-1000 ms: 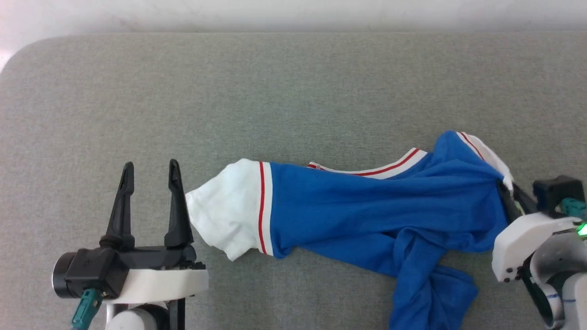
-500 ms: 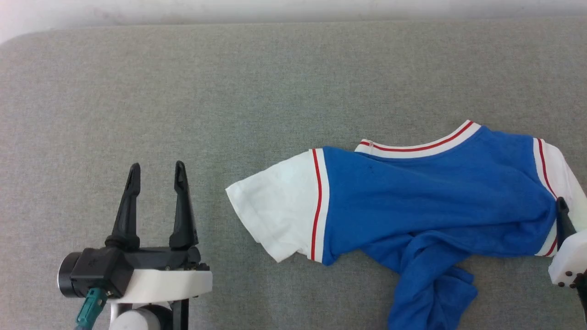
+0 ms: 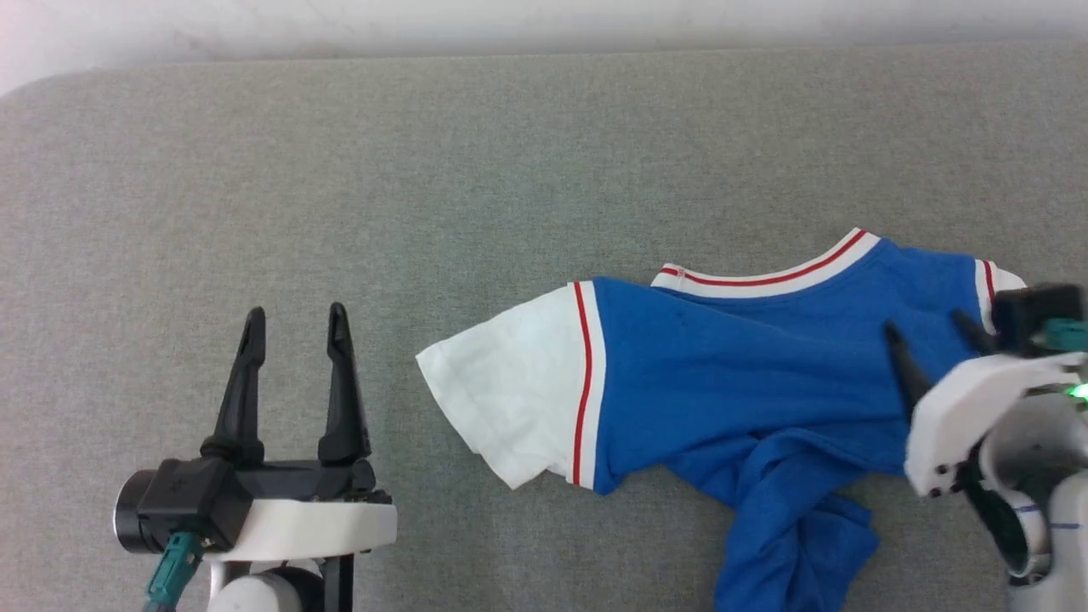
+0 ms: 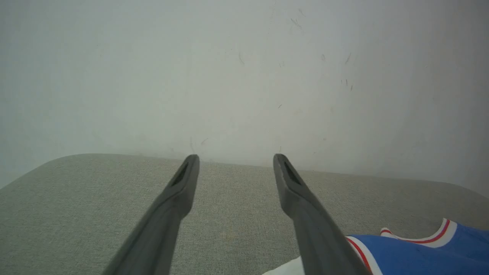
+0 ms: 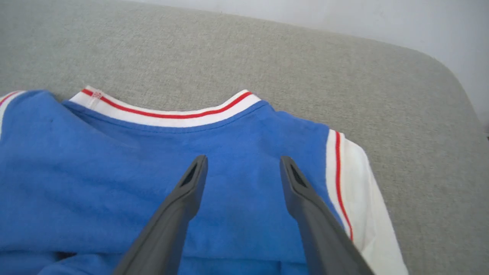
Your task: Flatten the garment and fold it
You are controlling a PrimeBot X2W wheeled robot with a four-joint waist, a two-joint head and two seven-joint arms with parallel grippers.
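The garment (image 3: 748,374), a bright blue T-shirt with white sleeves and red-striped collar band, lies on the grey table, its shoulders spread and its lower part bunched toward the front edge (image 3: 790,527). One white sleeve (image 3: 510,408) points left. My right gripper (image 3: 926,327) hovers open over the blue cloth near the other sleeve (image 5: 359,198), holding nothing; the right wrist view shows the garment (image 5: 114,183) under its spread fingers (image 5: 191,187). My left gripper (image 3: 293,316) stands open left of the white sleeve, apart from it. The left wrist view catches the garment's edge (image 4: 420,256).
A grey fabric-covered table (image 3: 425,170) with rounded corners bears the garment; a pale wall (image 3: 544,21) runs along its far edge. Bare grey surface stretches behind the garment and to the left.
My right gripper has let go of the right sleeve and opened, then moved in over the blue shoulder. The garment went from bunched to spread across the shoulders. The left gripper stayed put.
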